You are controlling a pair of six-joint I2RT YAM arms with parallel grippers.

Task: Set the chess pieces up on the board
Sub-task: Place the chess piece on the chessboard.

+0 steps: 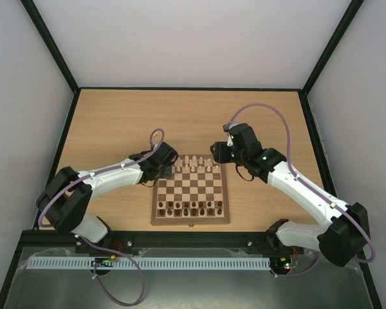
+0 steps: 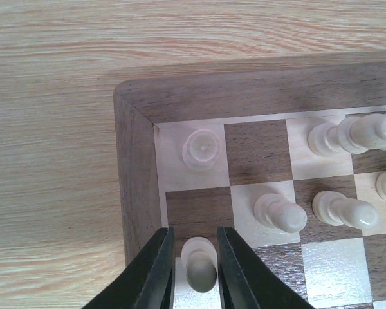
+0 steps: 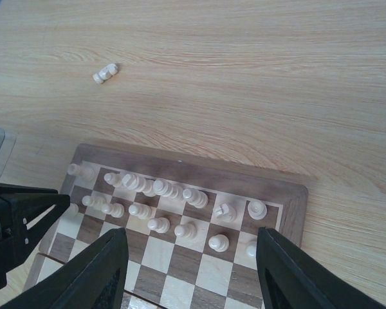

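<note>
On the pale, streaky-grained wooden tabletop (image 1: 116, 129), midway between both arms: the square wooden chessboard (image 1: 156, 217), cream and dark brown squares inside a mid-brown frame with mitred corners. Along its two far rows, the pale cream turned chess pieces (image 1: 194, 162), smooth and round-headed. Along the near edge, the dark brown turned pieces (image 1: 190, 208), in two full rows.

At the board's far left corner, the left gripper (image 2: 195, 233), matt black and wedge-shaped, lowered just inside the frame. Between its fingers (image 2: 159, 273), a small cream pawn (image 2: 199, 269), over the seam of a dark square and a cream one, with only slivers of gap either side. Cannot tell whether actually pinched or merely flanked. Just beyond, on the cream corner square, a squat cream rook (image 2: 201, 149), upright and seen from above as ringed circles. Further along the same rows, more cream figures on their squares.

Above the far right part of the board, the right gripper (image 3: 192, 233), black fingers spread wide, nothing between them, clear of the pieces below. Under it, near the far right corner, a notch-headed cream knight (image 3: 225, 210) beside a second cream rook (image 3: 257, 208).

Off the board, on bare tabletop beyond the far edge: one stray cream piece (image 3: 105, 73), lying on its side, well apart from the frame.
</note>
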